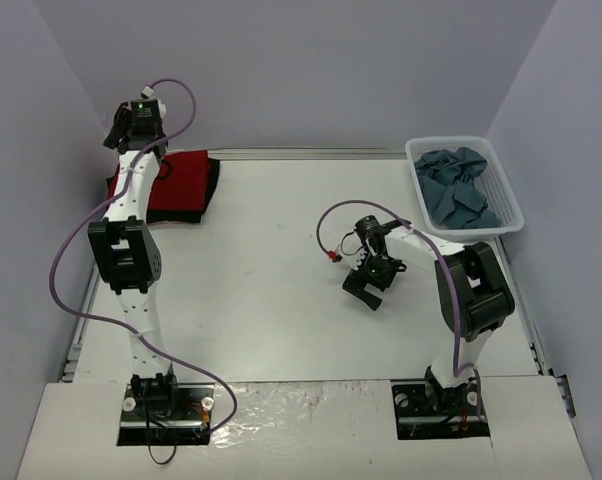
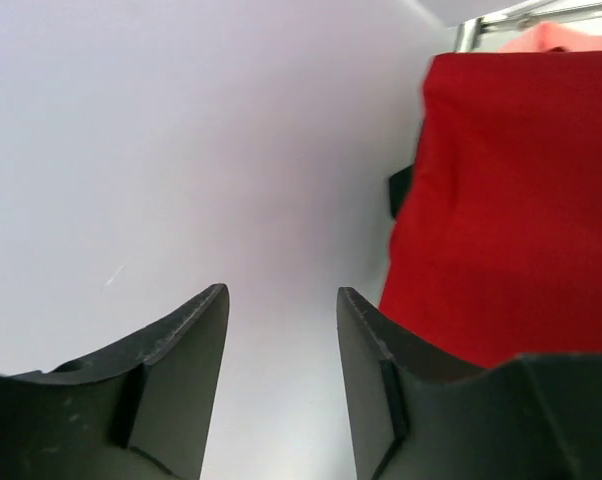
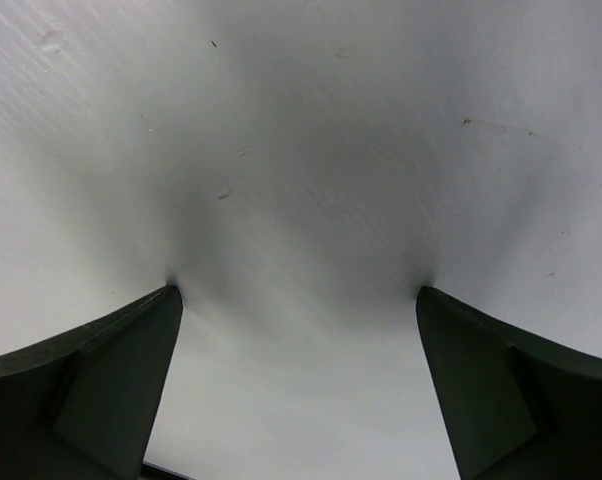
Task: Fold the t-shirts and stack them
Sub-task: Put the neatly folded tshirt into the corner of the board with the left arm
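Your left pincer (image 2: 281, 300) stands apart and empty, the folded red t-shirt (image 2: 511, 200) parked just right of it; your right pincer (image 3: 296, 295) gapes above the counter (image 3: 301, 120), seemingly awaiting another.

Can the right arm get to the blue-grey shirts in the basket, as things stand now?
Probably yes: the right gripper is open and empty, the blue-grey shirts lie uncovered in the open basket, nothing stands between.

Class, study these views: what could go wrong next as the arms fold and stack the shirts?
1. The open left end effector sits beside the folded red shirt; pulling away could snag its edge.
2. The blue-grey shirts lie crumpled together in the basket; the open right end effector might lift several or tip the basket.
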Controlling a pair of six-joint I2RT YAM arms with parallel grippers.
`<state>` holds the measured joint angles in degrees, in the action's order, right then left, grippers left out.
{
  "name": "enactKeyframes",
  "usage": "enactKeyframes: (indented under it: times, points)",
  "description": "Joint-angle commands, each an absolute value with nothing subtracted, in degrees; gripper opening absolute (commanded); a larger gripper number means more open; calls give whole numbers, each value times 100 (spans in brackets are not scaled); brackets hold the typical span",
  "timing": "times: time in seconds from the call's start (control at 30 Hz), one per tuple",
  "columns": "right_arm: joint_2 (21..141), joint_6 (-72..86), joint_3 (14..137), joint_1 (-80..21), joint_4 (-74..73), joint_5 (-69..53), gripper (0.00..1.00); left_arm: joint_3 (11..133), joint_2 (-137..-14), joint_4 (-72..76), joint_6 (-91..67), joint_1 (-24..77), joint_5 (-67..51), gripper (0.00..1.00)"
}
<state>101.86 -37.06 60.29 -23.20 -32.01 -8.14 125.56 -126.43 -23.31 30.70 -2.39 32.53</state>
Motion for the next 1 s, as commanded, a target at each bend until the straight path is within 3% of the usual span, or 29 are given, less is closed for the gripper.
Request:
enactKeyframes:
  times: [0.0,0.1,0.23,0.37,0.47,0.6,0.7,0.97]
  points:
    - [10600,-3656,5616,-2215,-3393,-1239,100,12727,-12210,-2030,3130,-290,3726,47]
    - [10503,-3656,5669,-2224,-3401,-1292,100,12858,-11902,-2728,2805,-290,3333,49]
    - [10205,-3665,5757,-2267,-3401,-1336,100,13263,-11418,-4287,1785,-290,1857,51]
    - [9748,-3560,6072,-2276,-3384,-1371,100,12266,-10113,-4956,1433,-299,539,52]
    - [9274,-3280,6283,-2268,-3261,-1407,100,10504,-8770,-4250,1476,-273,-386,52]
    - [8693,-2788,6460,-2224,-2587,-1047,100,8388,-7297,-3008,1536,-211,-912,63]
    - [8377,-2436,6390,-2206,-2049,-493,100,7501,-6602,-2444,1600,-132,-1046,65]
    - [8086,-2118,6240,-2180,-1749,-202,100,6838,-6012,-2364,1310,-158,-475,74]
